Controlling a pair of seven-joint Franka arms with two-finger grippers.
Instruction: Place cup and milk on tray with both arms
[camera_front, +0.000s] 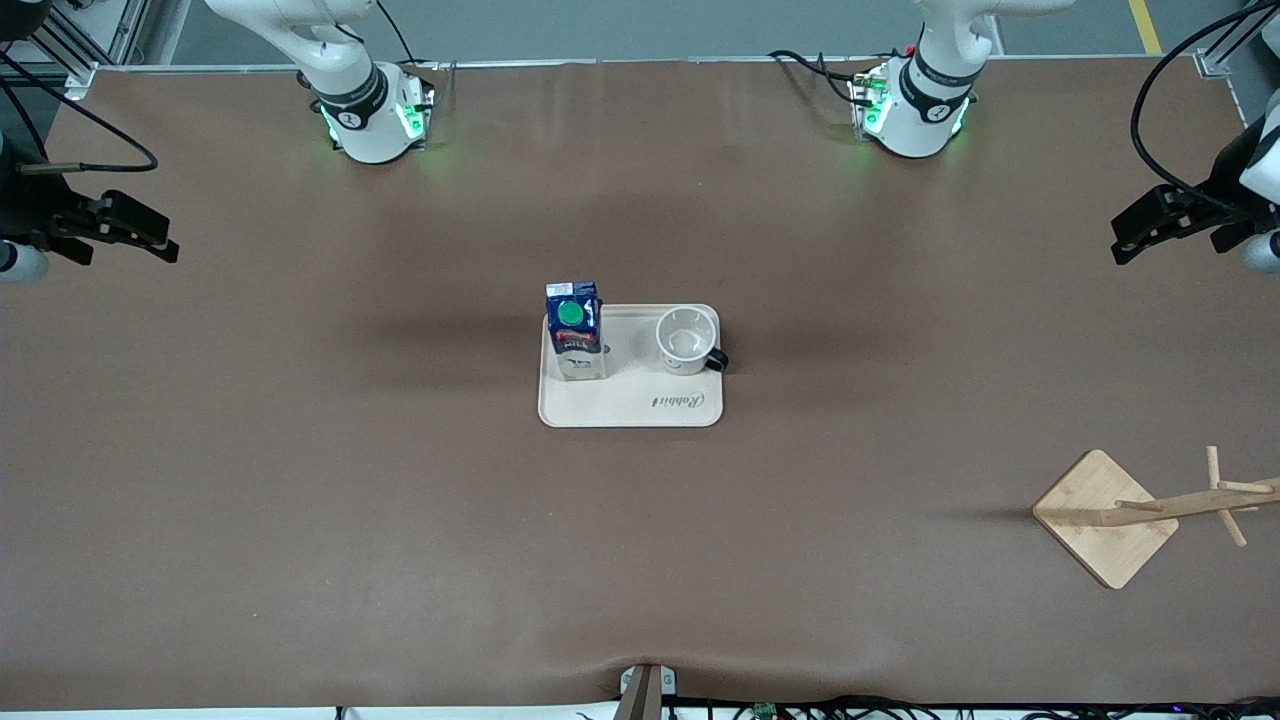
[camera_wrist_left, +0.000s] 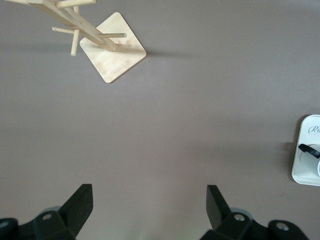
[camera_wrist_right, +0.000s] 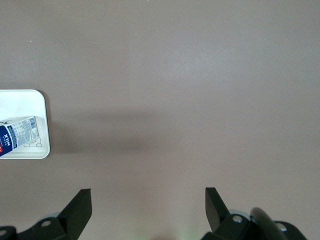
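The cream tray (camera_front: 630, 408) lies mid-table. The blue milk carton (camera_front: 574, 332) with its green cap stands upright on the tray's end toward the right arm. The white cup (camera_front: 688, 340) stands upright on the tray's end toward the left arm, its black handle pointing that way. My left gripper (camera_front: 1150, 225) hangs open and empty over the table's edge at the left arm's end. My right gripper (camera_front: 130, 232) hangs open and empty over the right arm's end. The left wrist view shows the tray's corner (camera_wrist_left: 306, 172) and the cup's handle (camera_wrist_left: 308, 149); the right wrist view shows the tray (camera_wrist_right: 41, 120) and the milk (camera_wrist_right: 15, 134).
A wooden rack with a square base (camera_front: 1105, 517) and pegs lies nearer the front camera toward the left arm's end; it also shows in the left wrist view (camera_wrist_left: 114, 53). The brown table mat (camera_front: 400, 500) surrounds the tray.
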